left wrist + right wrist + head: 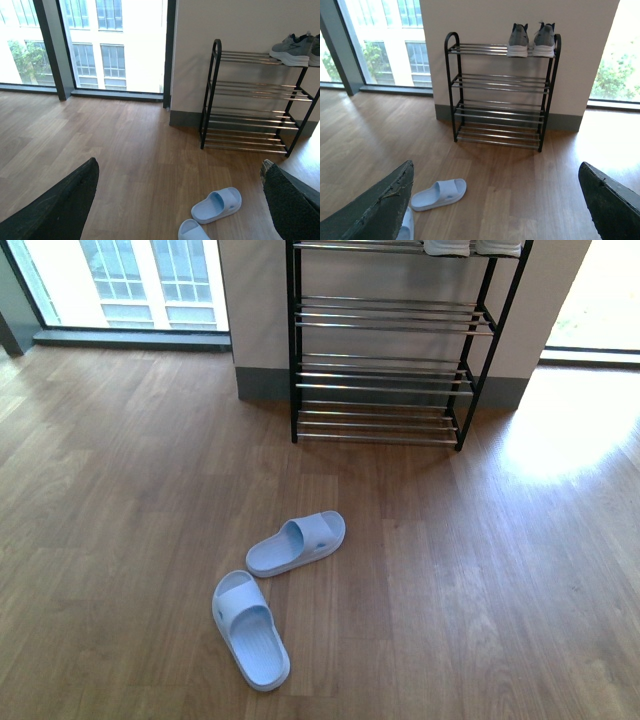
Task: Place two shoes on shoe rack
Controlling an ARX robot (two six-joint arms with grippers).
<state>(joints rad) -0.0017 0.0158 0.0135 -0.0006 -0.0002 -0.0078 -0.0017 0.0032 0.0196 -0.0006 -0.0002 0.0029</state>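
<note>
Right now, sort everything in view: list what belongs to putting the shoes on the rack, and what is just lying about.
Belongs to the job:
far pale blue slide, on the floor
near pale blue slide, on the floor
shoe rack
grey sneakers, already on its top shelf

Just there:
windows
wall
wooden floor

Front view crops the shoe rack (390, 370) top; sneakers (470, 248) show only soles. Sandal (192, 231) farther from rack cut off in left wrist view, half hidden in right.
</note>
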